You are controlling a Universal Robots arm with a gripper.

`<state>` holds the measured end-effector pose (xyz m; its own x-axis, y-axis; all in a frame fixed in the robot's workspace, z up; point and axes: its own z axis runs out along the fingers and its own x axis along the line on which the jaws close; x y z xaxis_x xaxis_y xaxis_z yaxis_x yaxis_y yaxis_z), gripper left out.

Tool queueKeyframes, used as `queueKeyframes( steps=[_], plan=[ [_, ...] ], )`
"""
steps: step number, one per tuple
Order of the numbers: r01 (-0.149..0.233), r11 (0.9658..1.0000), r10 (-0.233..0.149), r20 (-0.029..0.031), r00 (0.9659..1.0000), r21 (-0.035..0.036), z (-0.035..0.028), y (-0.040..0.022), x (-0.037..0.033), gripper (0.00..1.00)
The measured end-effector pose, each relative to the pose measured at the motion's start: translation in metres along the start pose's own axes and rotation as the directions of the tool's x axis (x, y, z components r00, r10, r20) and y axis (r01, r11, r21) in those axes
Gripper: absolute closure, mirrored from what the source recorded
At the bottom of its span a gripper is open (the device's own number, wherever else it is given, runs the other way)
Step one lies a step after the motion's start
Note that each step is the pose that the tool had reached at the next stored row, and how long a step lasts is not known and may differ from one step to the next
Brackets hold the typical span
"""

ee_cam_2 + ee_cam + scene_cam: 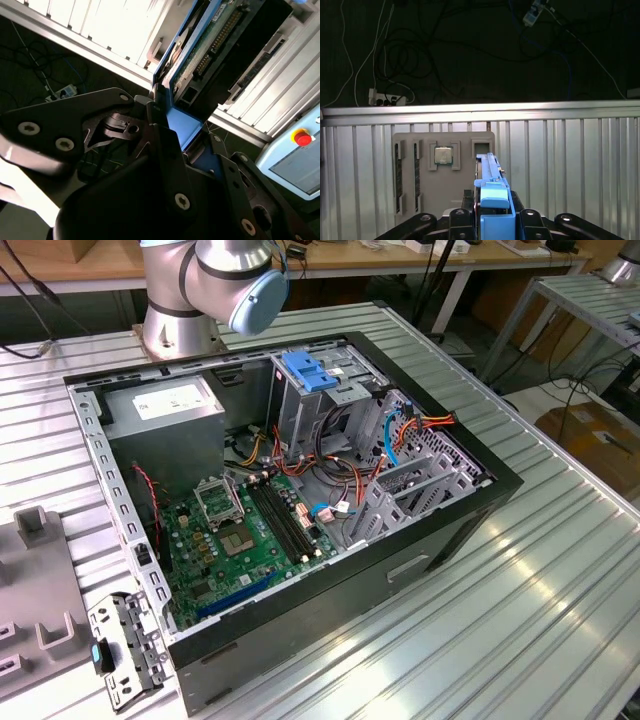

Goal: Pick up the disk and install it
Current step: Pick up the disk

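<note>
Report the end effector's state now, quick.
End effector: closed, holding the disk, as seen in the first wrist view.

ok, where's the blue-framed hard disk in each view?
Second wrist view: the silver-and-black metal disk in its blue plastic frame, circuit-board face showing, clamped in the black pincer.
First wrist view: disk edge-on in the pincer, before a grey slotted tray.
Exterior view: shared landmark, the ribbed aluminium table, also behind the disk in both wrist views.
</note>
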<state>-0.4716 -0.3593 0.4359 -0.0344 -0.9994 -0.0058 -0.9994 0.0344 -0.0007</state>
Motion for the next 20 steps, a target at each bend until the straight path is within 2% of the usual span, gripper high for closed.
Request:
queueKeyframes(
  steps=[10, 20],
  plan=[
    [0.0, 1.0, 0.0, 0.0, 1.0, 0.0, -0.002, 0.0, 0.0, 0.63],
    [0.0, 1.0, 0.0, 0.0, 1.0, 0.0, -0.0083, 0.0, -0.0001, 0.63]
  ],
)
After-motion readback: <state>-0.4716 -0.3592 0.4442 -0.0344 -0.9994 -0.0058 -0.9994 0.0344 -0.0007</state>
